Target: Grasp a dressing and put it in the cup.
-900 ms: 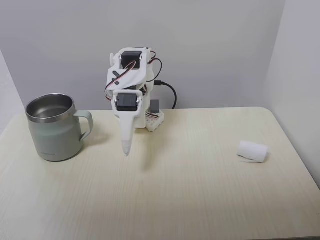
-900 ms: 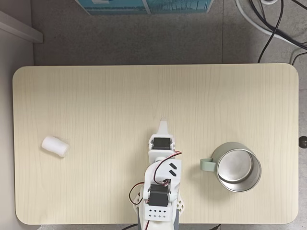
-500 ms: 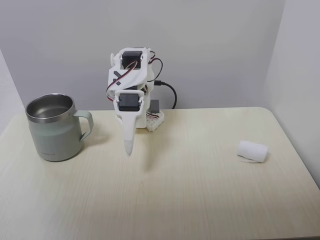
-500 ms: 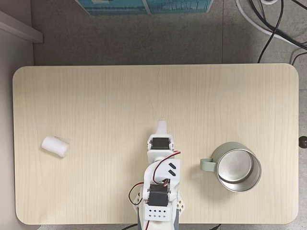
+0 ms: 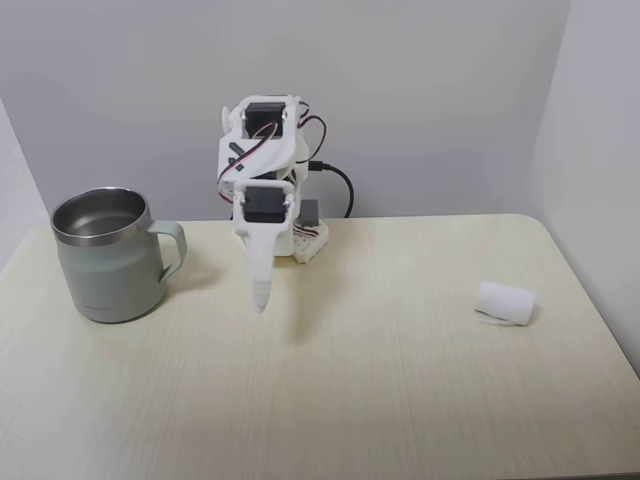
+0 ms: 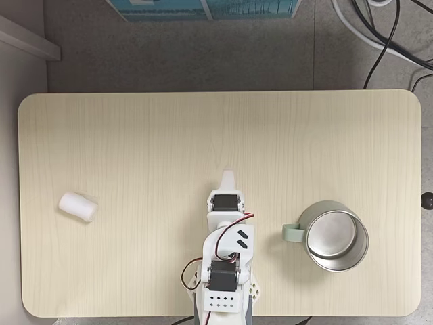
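So in the top-down fixed view the gauze roll (image 6: 78,207) lies well apart from the gripper (image 6: 229,176), around 9 o'clock, long axis slanting 10-to-4. Jaws look closed, holding nothing. Mug (image 6: 333,235) sits opposite, toward 4 o'clock.

We see a pale wood-grain counter (image 6: 203,128) with rounded corners, standing on a grey floor (image 6: 169,54). Beyond its far edge in a fixed view, a blue box (image 6: 203,8) lies on the floor, cut off by the frame. Black and white cables (image 6: 379,34) run across the floor at the upper right. In a fixed view, plain grey walls (image 5: 420,90) close in the counter behind and at the right, and a black cable (image 5: 340,185) loops down against the back wall.
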You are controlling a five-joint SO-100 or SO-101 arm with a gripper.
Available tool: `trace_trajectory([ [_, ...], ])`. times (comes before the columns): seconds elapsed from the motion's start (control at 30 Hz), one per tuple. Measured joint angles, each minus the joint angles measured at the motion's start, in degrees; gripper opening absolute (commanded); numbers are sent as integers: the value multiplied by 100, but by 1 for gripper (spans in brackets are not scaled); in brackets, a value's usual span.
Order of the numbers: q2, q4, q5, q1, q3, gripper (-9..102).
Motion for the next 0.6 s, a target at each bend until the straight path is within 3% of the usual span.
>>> trace_trajectory([
  [0.27,483,536,-1099,-343,1292,0],
  [0.6,4456,1819,-2953,-1116,5098,13],
])
